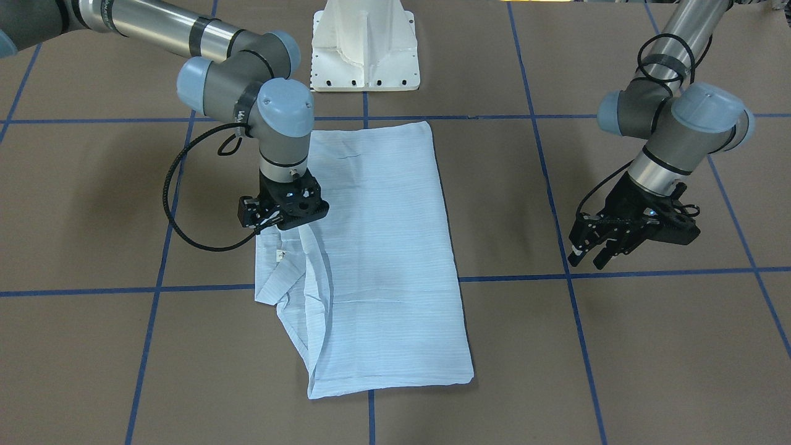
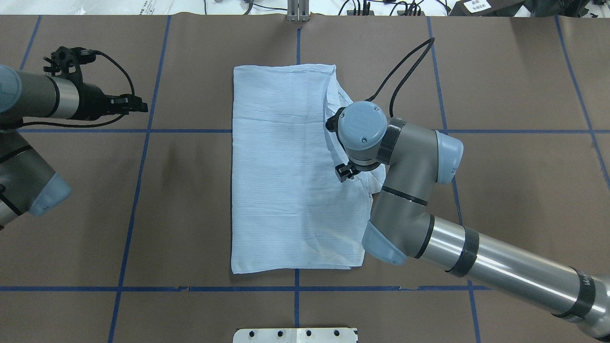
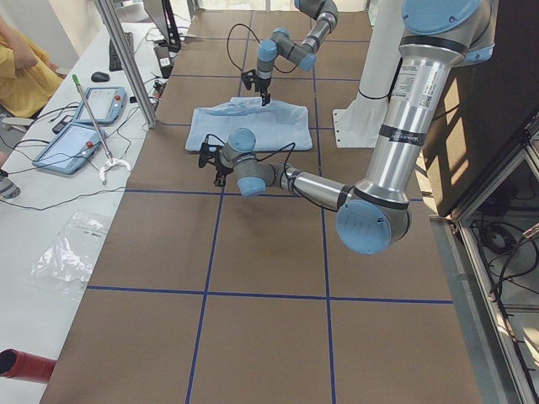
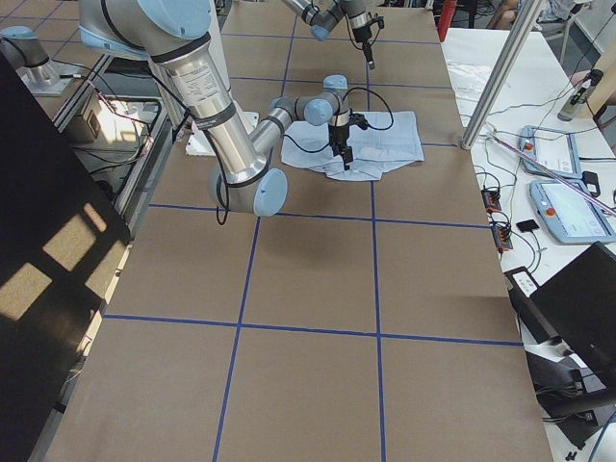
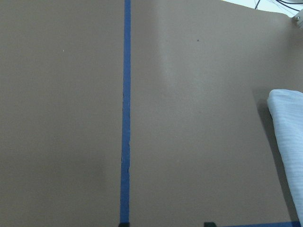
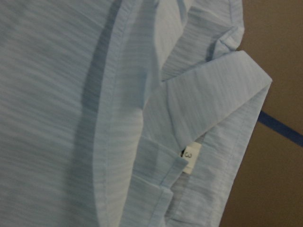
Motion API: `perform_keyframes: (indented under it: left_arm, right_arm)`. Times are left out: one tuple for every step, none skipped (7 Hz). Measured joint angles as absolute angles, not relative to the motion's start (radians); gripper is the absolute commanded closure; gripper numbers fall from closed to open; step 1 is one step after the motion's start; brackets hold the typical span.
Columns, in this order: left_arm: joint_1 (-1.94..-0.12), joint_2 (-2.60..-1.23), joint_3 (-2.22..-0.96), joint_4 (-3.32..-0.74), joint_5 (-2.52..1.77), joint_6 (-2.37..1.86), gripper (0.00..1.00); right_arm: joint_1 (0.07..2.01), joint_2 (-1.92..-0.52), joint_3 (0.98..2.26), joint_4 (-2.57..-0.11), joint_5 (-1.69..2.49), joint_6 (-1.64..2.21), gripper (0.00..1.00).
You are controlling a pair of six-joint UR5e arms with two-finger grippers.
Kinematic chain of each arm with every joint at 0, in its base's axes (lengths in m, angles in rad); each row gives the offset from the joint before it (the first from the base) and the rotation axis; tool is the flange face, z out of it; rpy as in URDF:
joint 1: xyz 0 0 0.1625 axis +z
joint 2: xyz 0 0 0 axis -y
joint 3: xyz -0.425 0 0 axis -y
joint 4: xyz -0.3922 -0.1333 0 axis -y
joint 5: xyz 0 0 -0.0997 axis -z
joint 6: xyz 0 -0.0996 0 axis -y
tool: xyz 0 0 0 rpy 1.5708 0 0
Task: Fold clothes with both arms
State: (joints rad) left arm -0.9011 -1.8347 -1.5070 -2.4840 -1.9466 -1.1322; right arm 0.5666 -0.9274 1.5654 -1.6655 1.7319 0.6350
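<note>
Frontally, left gripper [image 1: 588, 254] hangs over the bare brown table [image 1: 649, 346], jaws moderately apart, empty. Right gripper [image 1: 267, 224] sits at the rumpled edge of the folded shirt [image 1: 377, 247]; can't tell its jaw gap. Overhead, shirt lies mid-table among blue tape lines [image 2: 190, 130], with cables [image 2: 362, 7] along the far edge.

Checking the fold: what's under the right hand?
The rumpled edge of the shirt, with a tag, lies under the right hand. Whether the hand is open or closed can't be told.

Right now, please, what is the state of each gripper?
Left gripper: open, holding nothing, away from the shirt.
Right gripper: low over the shirt's bunched edge; open or closed cannot be told.
</note>
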Motion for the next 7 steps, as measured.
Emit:
perform_keyframes:
  left_arm:
    - [-0.901,-1.835,-1.507,-2.484,-1.947,-1.132,0.39]
    - [-0.901,-1.835,-1.507,-2.484,-1.947,-1.132,0.39]
    - [-0.901,-1.835,-1.506,-2.484,-1.947,-1.132,0.39]
    - [-0.902,-1.835,-1.507,-2.484,-1.947,-1.132,0.39]
    - [-0.903,-1.834,-1.507,-2.484,-1.947,-1.132,0.39]
    - [-0.903,-1.833,-1.508,-2.484,-1.947,-1.132,0.39]
    - [-0.904,-1.832,-1.509,-2.485,-1.947,-1.132,0.39]
  right_arm:
    - [0.599,-0.964,1.579,-1.663,1.751,0.592,0.0]
    - [0.62,-1.007,1.619,-1.666,1.765,0.571,0.0]
    - [0.631,-1.033,1.677,-1.685,1.784,0.572,0.0]
    - [0.63,-1.04,1.723,-1.71,1.801,0.612,0.0]
    - [0.614,-1.042,1.759,-1.721,1.81,0.719,0.0]
    - [0.58,-1.044,1.791,-1.72,1.812,0.896,0.0]
    - [0.526,-1.045,1.822,-1.714,1.81,1.144,0.0]
